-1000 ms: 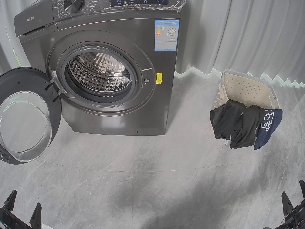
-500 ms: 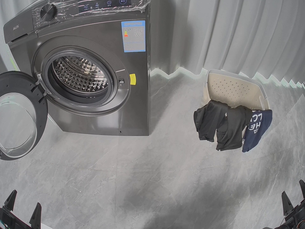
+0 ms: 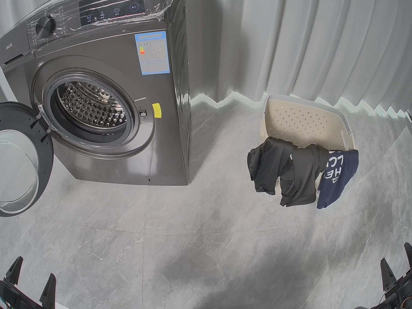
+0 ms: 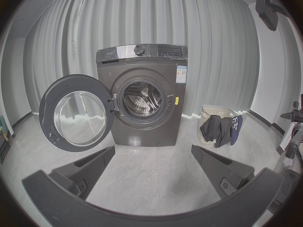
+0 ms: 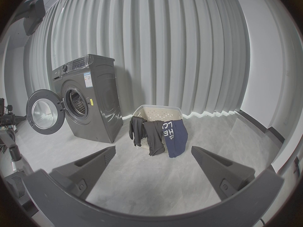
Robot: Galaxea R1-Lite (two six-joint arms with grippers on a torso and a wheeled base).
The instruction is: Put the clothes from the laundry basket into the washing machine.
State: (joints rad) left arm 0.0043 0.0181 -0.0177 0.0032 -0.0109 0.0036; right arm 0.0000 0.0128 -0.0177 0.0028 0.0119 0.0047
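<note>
Both spread: left hand (image 4: 152, 147), right hand (image 5: 152, 147) | clothes (image 3: 296, 172) drape laundry basket (image 3: 307, 123) | washing machine (image 3: 165, 151) open

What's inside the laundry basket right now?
The laundry basket shows a bare perforated inner wall. Two black garments and a navy shirt hang over its front rim, covering the bottom, so anything lying there is hidden.

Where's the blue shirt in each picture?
Head view: the blue shirt hangs over the front rim of the laundry basket, right of the black clothes.
Left wrist view: the blue shirt is at the rim's end farthest from the washing machine.
Right wrist view: the blue shirt hangs beside the black clothes.
Shared landmark: the laundry basket.
</note>
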